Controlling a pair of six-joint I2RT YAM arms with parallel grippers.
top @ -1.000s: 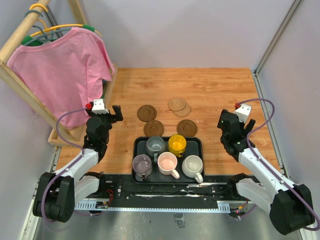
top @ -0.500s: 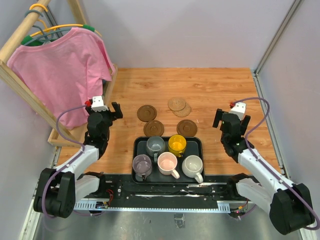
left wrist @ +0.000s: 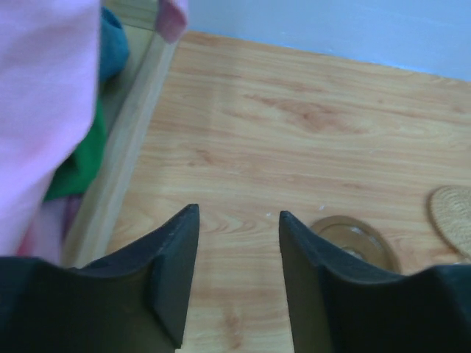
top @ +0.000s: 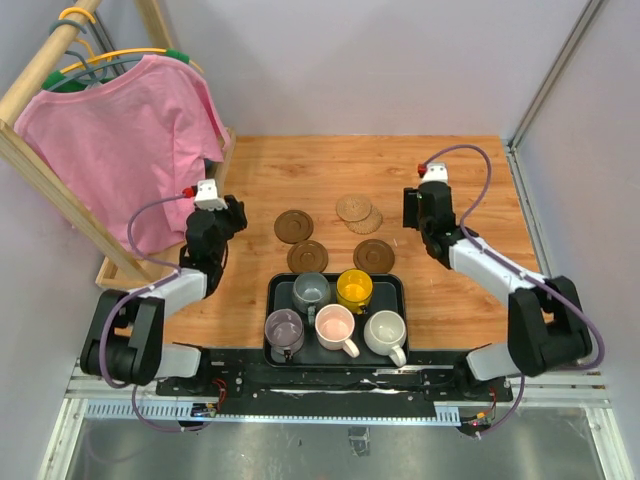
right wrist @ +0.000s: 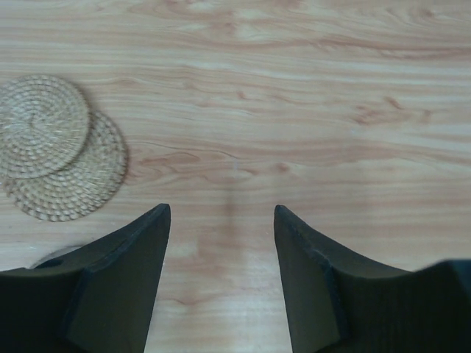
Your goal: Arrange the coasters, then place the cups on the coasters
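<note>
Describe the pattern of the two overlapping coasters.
The coasters are tan woven spirals; clearest in the right wrist view.

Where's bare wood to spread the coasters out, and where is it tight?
Widest bare patch: the far strip of table between the back wall and the overlapping tan coasters. Also bare: wood between the tray and the right wall, under the right arm. Crowded: dark coasters just beyond the tray's far rim.

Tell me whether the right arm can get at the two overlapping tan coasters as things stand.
Probably yes: the right gripper hangs open and empty close beside the tan coasters, with only bare wooden table between them.
</note>
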